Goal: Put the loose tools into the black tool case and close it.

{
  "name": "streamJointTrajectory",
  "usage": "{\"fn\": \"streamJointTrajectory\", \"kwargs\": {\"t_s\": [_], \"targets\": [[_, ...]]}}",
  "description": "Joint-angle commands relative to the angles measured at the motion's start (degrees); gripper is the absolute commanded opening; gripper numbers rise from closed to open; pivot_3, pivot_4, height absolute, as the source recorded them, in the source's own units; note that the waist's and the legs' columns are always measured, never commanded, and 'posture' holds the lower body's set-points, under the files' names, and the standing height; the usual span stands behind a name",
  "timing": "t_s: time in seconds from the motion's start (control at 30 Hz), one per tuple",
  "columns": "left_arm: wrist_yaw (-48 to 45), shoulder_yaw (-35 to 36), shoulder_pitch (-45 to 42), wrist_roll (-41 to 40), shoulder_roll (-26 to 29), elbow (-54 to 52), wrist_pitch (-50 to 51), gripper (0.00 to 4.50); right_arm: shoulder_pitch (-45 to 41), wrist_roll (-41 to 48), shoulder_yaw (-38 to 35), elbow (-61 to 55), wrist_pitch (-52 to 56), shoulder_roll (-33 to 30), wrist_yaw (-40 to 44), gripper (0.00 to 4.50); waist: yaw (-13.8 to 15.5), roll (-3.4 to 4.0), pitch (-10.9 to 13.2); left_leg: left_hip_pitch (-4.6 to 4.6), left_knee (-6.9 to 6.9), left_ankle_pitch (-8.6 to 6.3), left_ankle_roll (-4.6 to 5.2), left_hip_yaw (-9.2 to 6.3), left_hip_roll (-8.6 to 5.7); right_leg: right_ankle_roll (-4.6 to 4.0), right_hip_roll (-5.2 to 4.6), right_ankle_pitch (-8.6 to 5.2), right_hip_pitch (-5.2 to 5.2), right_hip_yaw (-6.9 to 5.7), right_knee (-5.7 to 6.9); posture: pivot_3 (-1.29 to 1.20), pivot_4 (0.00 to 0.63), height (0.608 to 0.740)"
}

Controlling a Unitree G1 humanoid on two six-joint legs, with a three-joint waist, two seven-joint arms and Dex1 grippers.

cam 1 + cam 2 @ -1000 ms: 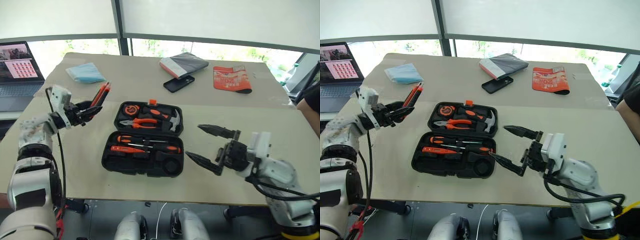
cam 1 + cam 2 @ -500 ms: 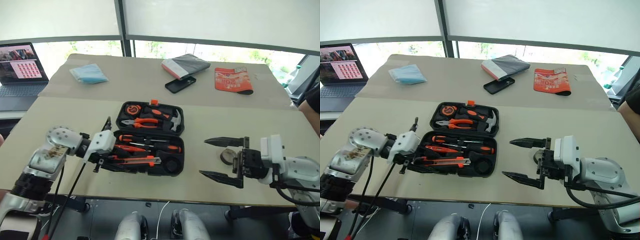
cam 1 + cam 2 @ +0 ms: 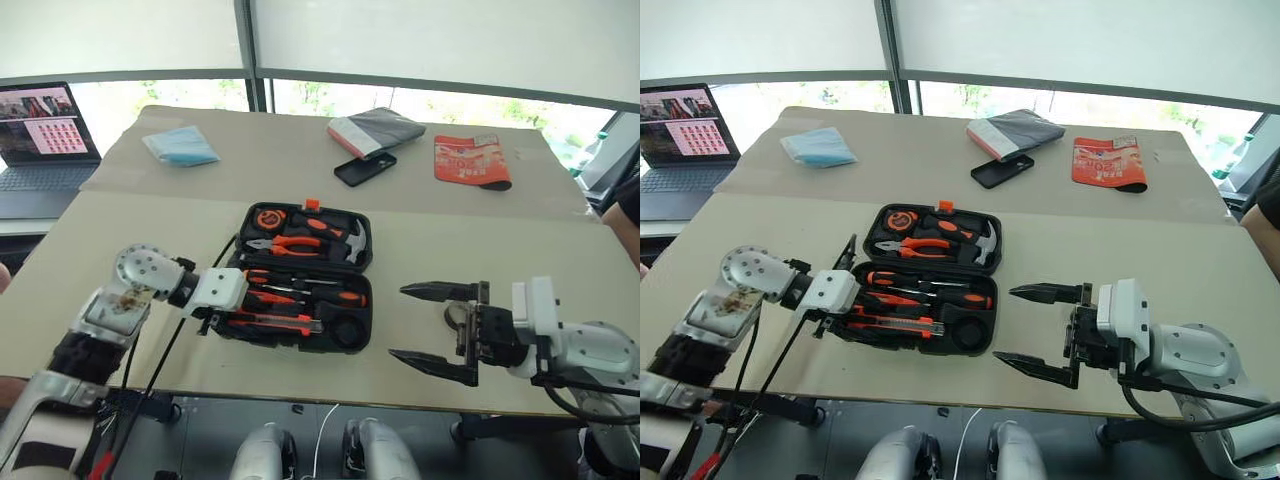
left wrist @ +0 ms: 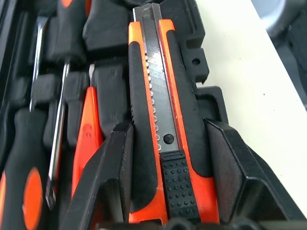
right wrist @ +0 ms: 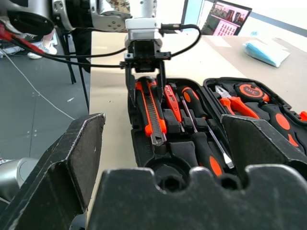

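My left end effector pinches the utility knife by its rear half, laying it along the front slot of the open tool case. The knife looks light, stiff and slick-sided — I judge the ribbed slider end grips best. My right end effector hangs spread beside the case.

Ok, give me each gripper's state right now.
Left gripper: shut on the utility knife, laying it in the tool case.
Right gripper: open, holding nothing.
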Motion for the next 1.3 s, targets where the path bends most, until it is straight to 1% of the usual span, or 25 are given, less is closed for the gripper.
{"fn": "streamJointTrajectory", "kwargs": {"t_s": [0.03, 0.13, 0.27, 0.43, 0.53, 0.57, 0.6, 0.67, 0.73, 0.77, 0.9, 0.97, 1.03, 1.07, 1.1, 1.13, 1.17, 1.2, 1.3], "targets": [[-1.3, -2.7, -1.8, 3.8, 0.0, 2.7, -1.4, 1.74, -0.5, -0.4, -0.9, 0.3, -1.0, 0.3, 0.1, 4.5, 0.0, 0.0, 0.0, 0.0, 0.01, 0.0, 0.0, 0.0, 0.0, 0.0, 0.02, 0.0, 0.01, 0.0, 0.0, 0.0, 0.15, 0.74], [-0.4, -2.9, -2.5, 4.5, -0.5, 3.8, -2.9, 1.74, -0.4, -0.4, -0.9, 0.1, -1.1, 0.7, -0.2, 4.5, -0.1, 0.0, 0.0, 0.0, 0.02, 0.01, -0.01, 0.0, 0.0, 0.01, 0.03, 0.0, 0.02, 0.01, 0.0, 0.0, 0.15, 0.74], [0.6, -3.0, -2.5, 5.1, -0.5, 3.2, -0.2, 1.74, -0.1, -0.6, -1.0, -0.1, -1.1, 1.3, -0.3, 4.5, -0.1, 0.0, 0.0, 0.02, 0.08, 0.01, 0.01, -0.01, 0.0, 0.02, 0.03, 0.01, 0.05, 0.0, 0.04, 0.0, 0.15, 0.74], [-0.4, -3.1, -1.1, 4.8, 0.7, 2.1, 1.4, 1.74, -0.5, -1.1, -0.8, 0.6, -1.3, 1.8, -0.2, 4.5, -0.1, 0.01, 0.0, 0.02, 0.11, -0.01, 0.04, -0.05, 0.0, 0.02, 0.03, 0.01, 0.07, 0.01, 0.05, 0.0, 0.15, 0.74], [-0.6, -2.7, 0.1, 4.0, 1.7, 0.3, 4.3, 1.74, -1.6, -1.5, -0.2, 1.5, -1.3, 2.1, 0.0, 4.5, -0.3, 0.03, 0.0, 0.03, 0.1, -0.01, 0.03, -0.05, 0.02, 0.02, 0.06, 0.01, 0.07, 0.01, 0.05, 0.0, 0.15, 0.74], [0.0, -2.4, 0.2, 4.1, 1.6, 0.3, 4.0, 2.73, -1.9, -1.6, -0.1, 1.8, -1.4, 2.2, 0.1, 4.5, -0.4, 0.03, 0.0, 0.04, 0.1, 0.0, 0.02, -0.05, 0.02, 0.02, 0.07, 0.01, 0.07, 0.02, 0.05, 0.0, 0.15, 0.74], [0.4, -2.1, -0.1, 4.2, 1.3, 1.2, 1.6, 2.95, -2.1, -1.8, 0.1, 2.1, -1.4, 2.4, 0.2, 4.5, -0.4, 0.04, 0.0, 0.04, 0.1, 0.0, 0.02, -0.05, 0.03, 0.02, 0.09, 0.01, 0.07, 0.03, 0.06, 0.0, 0.15, 0.74], [0.6, -1.0, -0.6, 3.1, 0.4, 2.6, -0.5, 3.64, -2.7, -2.1, 0.3, 2.8, -1.5, 2.7, 0.4, 4.5, -0.4, 0.05, 0.0, 0.05, 0.1, 0.0, 0.01, -0.05, 0.05, 0.02, 0.11, 0.01, 0.06, 0.03, 0.07, 0.0, 0.15, 0.74], [-1.3, 0.0, -1.2, 0.6, -0.1, 3.1, -0.8, 4.29, -3.2, -2.4, 0.4, 3.5, -1.7, 3.0, 0.7, 4.5, -0.4, 0.05, 0.0, 0.04, 0.1, 0.0, 0.01, -0.05, 0.06, 0.01, 0.13, 0.01, 0.05, 0.03, 0.06, 0.0, 0.15, 0.74], [-1.6, 0.9, -1.6, -0.8, -0.6, 3.3, -0.6, 4.4, -3.5, -2.4, 0.5, 3.8, -1.7, 3.1, 0.7, 4.5, -0.5, 0.05, 0.0, 0.03, 0.09, 0.0, 0.0, -0.05, 0.06, 0.01, 0.14, 0.0, 0.04, 0.02, 0.05, 0.0, 0.15, 0.74], [-2.2, 4.3, -3.6, -6.9, -2.9, 3.2, 3.7, 4.4, -4.2, -2.8, 0.6, 5.3, -2.1, 3.8, 0.8, 4.5, -0.4, 0.04, 0.0, -0.06, 0.11, 0.15, -0.25, -0.04, 0.03, 0.01, 0.12, 0.0, 0.03, 0.0, 0.03, 0.0, 0.15, 0.74], [-2.4, 5.7, -4.4, -8.9, -4.0, 3.4, 3.8, 4.4, -4.5, -3.0, 0.8, 6.0, -2.2, 4.3, 0.6, 4.5, -0.3, 0.04, 0.0, -0.12, 0.21, 0.15, -0.25, -0.05, 0.02, 0.03, 0.12, 0.0, 0.02, -0.01, 0.03, 0.0, 0.15, 0.74], [-2.1, 6.4, -4.4, -10.3, -5.0, 2.8, 4.4, 3.89, -4.5, -3.5, 1.1, 6.7, -2.5, 5.0, 0.4, 4.5, -0.3, 0.04, 0.0, -0.18, 0.39, 0.14, -0.22, -0.06, 0.04, 0.04, 0.13, 0.01, 0.02, -0.02, 0.08, 0.0, 0.15, 0.74], [-2.2, 6.6, -4.1, -11.1, -5.6, 2.1, 4.7, 3.75, -4.4, -3.9, 1.3, 6.9, -2.7, 5.3, 0.2, 4.5, -0.3, 0.04, 0.0, -0.19, 0.45, 0.12, -0.19, -0.08, 0.04, 0.05, 0.12, 0.02, 0.03, -0.03, 0.09, 0.0, 0.15, 0.74], [-2.3, 6.7, -3.7, -11.7, -6.1, 1.4, 4.9, 3.22, -4.3, -4.2, 1.5, 7.1, -3.0, 5.7, 0.0, 4.5, -0.3, 0.04, 0.0, -0.19, 0.45, 0.1, -0.16, -0.09, 0.03, 0.06, 0.12, 0.02, 0.05, 0.0, 0.09, 0.0, 0.15, 0.74], [-2.4, 6.7, -3.5, -11.9, -6.4, 1.1, 5.0, 2.82, -4.3, -4.4, 1.6, 7.3, -3.1, 6.0, -0.2, 4.5, -0.3, 0.04, 0.0, -0.19, 0.46, 0.09, -0.16, -0.09, 0.03, 0.07, 0.11, 0.03, 0.05, 0.01, 0.09, 0.0, 0.15, 0.74], [-2.1, 6.5, -3.2, -11.6, -6.5, 1.0, 5.2, 2.62, -4.2, -4.6, 1.7, 7.3, -3.2, 6.3, -0.2, 4.5, -0.3, 0.04, 0.0, -0.2, 0.47, 0.09, -0.15, -0.09, 0.03, 0.07, 0.11, 0.03, 0.05, 0.01, 0.09, 0.0, 0.15, 0.74], [-1.8, 6.1, -2.5, -10.9, -6.7, 0.8, 4.7, 2.15, -3.9, -4.9, 2.0, 7.2, -3.4, 6.7, -0.4, 4.5, -0.3, 0.04, 0.0, -0.21, 0.49, 0.1, -0.16, -0.09, 0.03, 0.07, 0.12, 0.03, 0.04, 0.01, 0.09, 0.0, 0.15, 0.74], [-1.0, 5.5, -1.6, -9.4, -7.4, 0.8, 3.5, 1.1, -3.5, -5.6, 2.3, 7.1, -3.7, 7.5, -0.6, 4.5, -0.3, 0.04, 0.0, -0.21, 0.49, 0.11, -0.18, -0.09, 0.03, 0.08, 0.15, 0.03, 0.04, 0.0, 0.1, 0.0, 0.15, 0.74]]}}
